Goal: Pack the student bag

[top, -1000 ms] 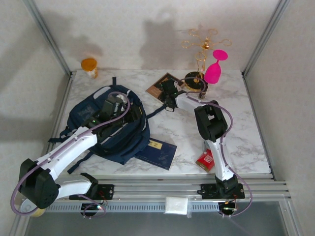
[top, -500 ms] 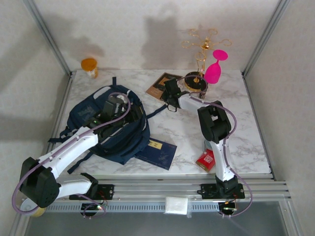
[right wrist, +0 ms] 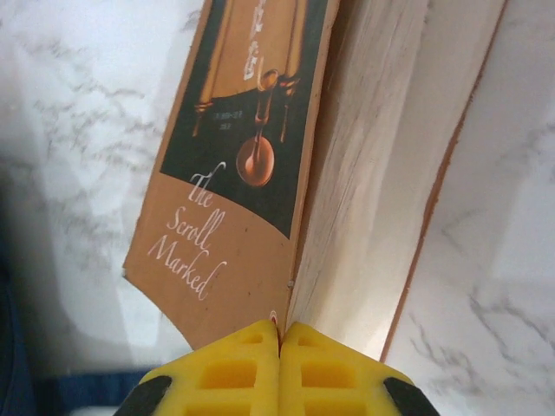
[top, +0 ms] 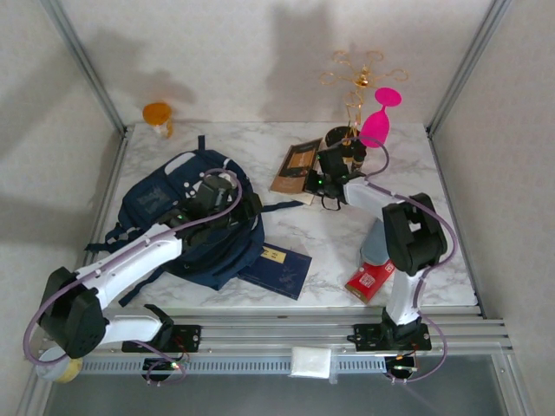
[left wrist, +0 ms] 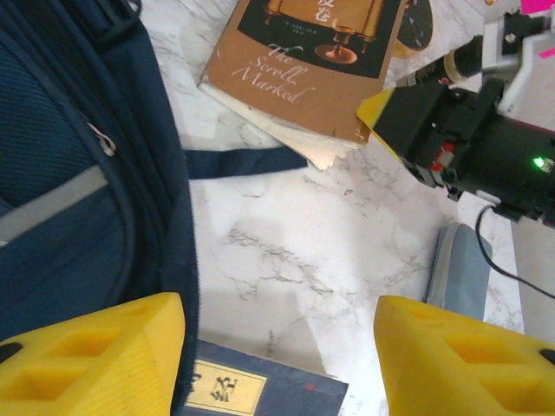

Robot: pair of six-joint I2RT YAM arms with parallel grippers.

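Student bag (top: 154,201) lies flat on table (top: 434,208), under left arm. Left gripper (left wrist: 277,360) hovers at bag's right edge, jaws half apart, nothing held; probably posted to spread opening. Right gripper (right wrist: 279,368), right of bag, pinched tight on brown book (right wrist: 230,165) front-cover corner; cover lifts off pages, weak grip. Blue book (top: 277,267) at bag's near side, unpacked.

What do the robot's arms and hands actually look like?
Both the left arm and right arm are white tubes with chunky black joints, each trailed by a looping purple cable. The left hand and right hand have blocky yellow fingers with square cut-outs; a green light glows on the right hand's black body.
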